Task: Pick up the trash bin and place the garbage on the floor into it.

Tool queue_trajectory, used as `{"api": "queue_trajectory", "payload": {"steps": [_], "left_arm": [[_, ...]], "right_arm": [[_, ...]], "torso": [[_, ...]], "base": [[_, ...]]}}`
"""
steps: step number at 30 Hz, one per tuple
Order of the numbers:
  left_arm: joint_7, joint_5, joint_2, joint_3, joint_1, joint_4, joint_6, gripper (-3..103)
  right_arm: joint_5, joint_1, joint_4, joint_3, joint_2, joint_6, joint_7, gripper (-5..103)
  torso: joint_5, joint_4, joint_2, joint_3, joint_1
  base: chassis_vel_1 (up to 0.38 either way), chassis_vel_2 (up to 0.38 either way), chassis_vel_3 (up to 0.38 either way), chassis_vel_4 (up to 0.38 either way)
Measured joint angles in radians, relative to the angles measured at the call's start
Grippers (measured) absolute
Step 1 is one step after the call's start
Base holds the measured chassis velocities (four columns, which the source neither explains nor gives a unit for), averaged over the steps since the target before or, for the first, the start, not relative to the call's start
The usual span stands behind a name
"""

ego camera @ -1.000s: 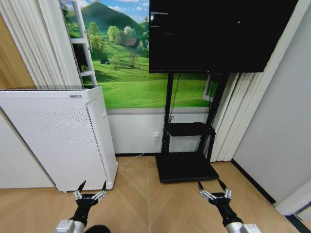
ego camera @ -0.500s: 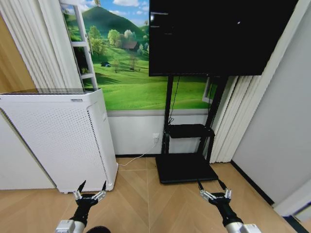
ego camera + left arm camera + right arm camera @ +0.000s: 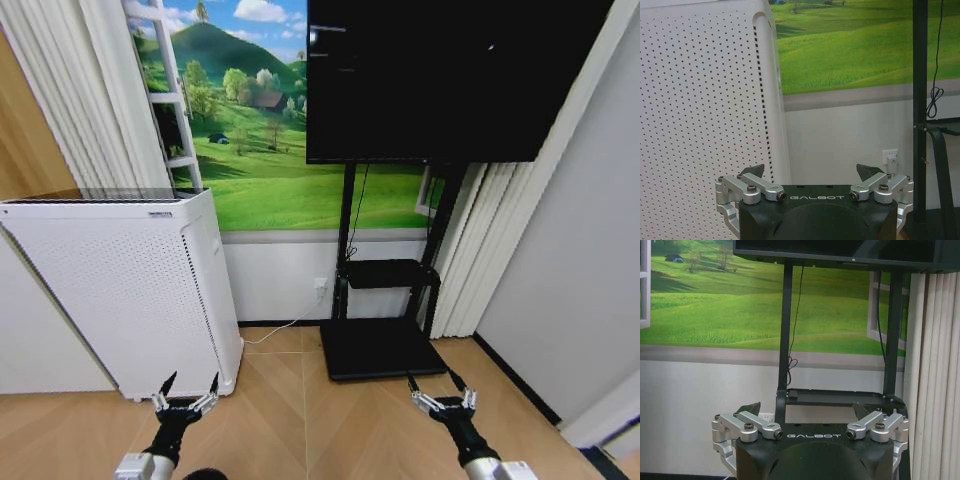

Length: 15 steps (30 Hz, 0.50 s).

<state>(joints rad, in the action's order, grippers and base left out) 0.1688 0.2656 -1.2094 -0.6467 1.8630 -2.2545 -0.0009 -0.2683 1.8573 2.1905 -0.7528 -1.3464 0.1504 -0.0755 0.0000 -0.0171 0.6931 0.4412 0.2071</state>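
Here, in the head view, the two grippers hang low over the wooden floor [image 3: 300,420], well apart from each other. The left gripper [image 3: 186,384] sits just in front of the lower corner of one tall white perforated box unit [image 3: 120,290]; its two dark fingertips are spread wide, holding nothing and touching nothing. The right gripper [image 3: 436,381] hovers near the front edge of the black base plate [image 3: 382,346] of the one TV stand, fingers likewise spread and empty. One large black screen [image 3: 440,75] is mounted on that stand, with one small shelf [image 3: 392,269] below it, and behind runs a green landscape mural [image 3: 260,150] above a white wall panel with one outlet [image 3: 320,283] and a white cable running from it to the floor. Pale curtains [image 3: 480,250] hang at the right. In the left wrist view, the left gripper [image 3: 811,174] has its two fingers held wide apart with only air between them, pointing toward the white box unit [image 3: 700,125] and the wall beyond. In the right wrist view, the right gripper [image 3: 807,411] shows the same wide spread, empty, facing the stand's two black posts [image 3: 785,330] and the shelf [image 3: 840,398]. I cannot tell where the trash bin or the garbage lie from these pictures.
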Motion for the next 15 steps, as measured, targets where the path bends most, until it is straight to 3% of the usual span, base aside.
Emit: {"api": "queue_trajectory", "payload": {"steps": [15], "left_arm": [[0.0,0.0,0.0,0.0,0.0,0.0,0.0,100]], "right_arm": [[0.0,0.0,0.0,0.0,0.0,0.0,0.0,100]], "torso": [[0.0,0.0,0.065,0.037,0.028]], "base": [[0.0,0.0,0.0,0.0]]}}
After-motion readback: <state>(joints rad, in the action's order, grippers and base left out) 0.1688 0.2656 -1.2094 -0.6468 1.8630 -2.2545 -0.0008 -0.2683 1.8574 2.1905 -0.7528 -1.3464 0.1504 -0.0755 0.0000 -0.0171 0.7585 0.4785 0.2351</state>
